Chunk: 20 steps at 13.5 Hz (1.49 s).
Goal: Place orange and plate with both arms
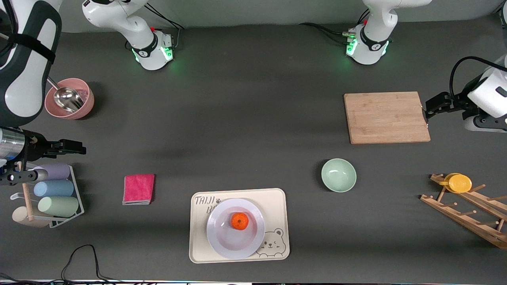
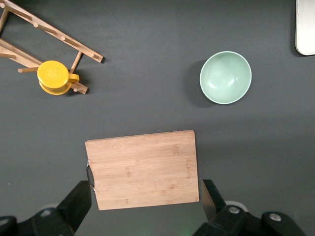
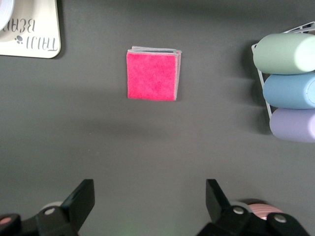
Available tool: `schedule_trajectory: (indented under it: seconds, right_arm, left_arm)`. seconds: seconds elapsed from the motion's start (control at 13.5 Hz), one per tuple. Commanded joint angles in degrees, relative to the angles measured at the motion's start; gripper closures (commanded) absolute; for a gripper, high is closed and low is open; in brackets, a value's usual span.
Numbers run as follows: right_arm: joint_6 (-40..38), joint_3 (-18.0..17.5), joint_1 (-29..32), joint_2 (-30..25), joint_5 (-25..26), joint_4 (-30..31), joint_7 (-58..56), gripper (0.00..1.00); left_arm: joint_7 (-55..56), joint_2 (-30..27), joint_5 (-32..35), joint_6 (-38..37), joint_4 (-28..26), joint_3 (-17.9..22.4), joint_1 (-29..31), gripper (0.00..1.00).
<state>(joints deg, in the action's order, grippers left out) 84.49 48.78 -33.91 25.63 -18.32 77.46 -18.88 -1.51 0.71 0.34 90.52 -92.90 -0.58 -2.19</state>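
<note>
Both jaws gaping, holding nothing: my left gripper (image 2: 146, 206) hovering over cutting board (image 1: 386, 117), my right gripper (image 3: 150, 209) waiting beside cup rack (image 1: 59, 196). Orange (image 1: 239, 221) sitting on plate (image 1: 222, 241), tray (image 1: 277, 198) at table's 6 o'clock. Orange light, rolling; plate glossy, breakable — judging rim safest.

Orange (image 1: 239, 221): small, round, bright, sits approx mid-plate, w/ stem spot not discernible. Plate (image 1: 222, 241): round, shallow, glossy white w/ lavender tint, wide rim, lies flat on beige bear tray (image 1: 277, 198), covers part of tray's lettering, near front edge of tabletop.
</note>
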Motion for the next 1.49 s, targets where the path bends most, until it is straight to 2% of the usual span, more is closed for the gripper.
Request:
schedule_trajectory:
  seconds: [0.0, 0.15, 0.22, 0.3, 0.74, 0.97, 1.11, 1.26, 1.41]
  right_arm:
    - [-0.4, -20.2, 14.7, -6.3, 8.4, 0.6, 5.5, 0.0]
    - [-0.3, -38.1, 28.5, -9.1, 14.7, 1.8, 9.5, 0.0]
    - [-0.2, -45.1, 34.6, -10.5, 15.3, 2.8, 10.3, 0.0]
    - [-0.2, -48.9, 38.0, -11.6, 15.8, 3.7, 10.5, 0.0]
    - [0.1, -49.8, 38.4, -17.3, 16.0, 8.2, 12.3, 0.0]
    - [5.2, -49.6, 36.0, -24.5, 16.0, 17.5, 13.0, 0.0]
    - [8.1, -47.4, 31.2, -26.2, 16.1, 20.5, 16.8, 0.0]
    - [8.1, -42.1, 25.8, -26.2, 16.0, 20.0, 17.0, 0.0]
    - [7.5, -40.5, 24.7, -26.9, 15.9, 19.7, 17.0, 0.0]
  left_arm:
    - [0.2, 0.1, -0.4, -1.1, 0.8, 0.7, -0.8, 0.0]
    - [0.3, 0.1, -0.4, -1.1, 0.8, 0.7, -0.9, 0.0]
    - [0.3, 0.1, -0.4, -1.1, 0.8, 0.7, -0.8, 0.0]
    - [0.3, 0.1, -0.4, -1.1, 0.8, 0.7, -0.9, 0.0]
    - [0.3, 0.1, -0.4, -1.1, 0.8, 0.7, -0.9, 0.0]
    - [0.3, 0.1, -0.4, -1.1, 0.8, 0.7, -0.9, 0.0]
    - [0.3, 0.1, -0.4, -1.1, 0.8, 0.7, -0.9, 0.0]
    - [0.3, 0.1, -0.5, -1.0, 0.8, 0.7, -0.9, 0.0]
    - [0.3, 0.1, -0.5, -1.0, 0.8, 0.7, -0.9, 0.0]
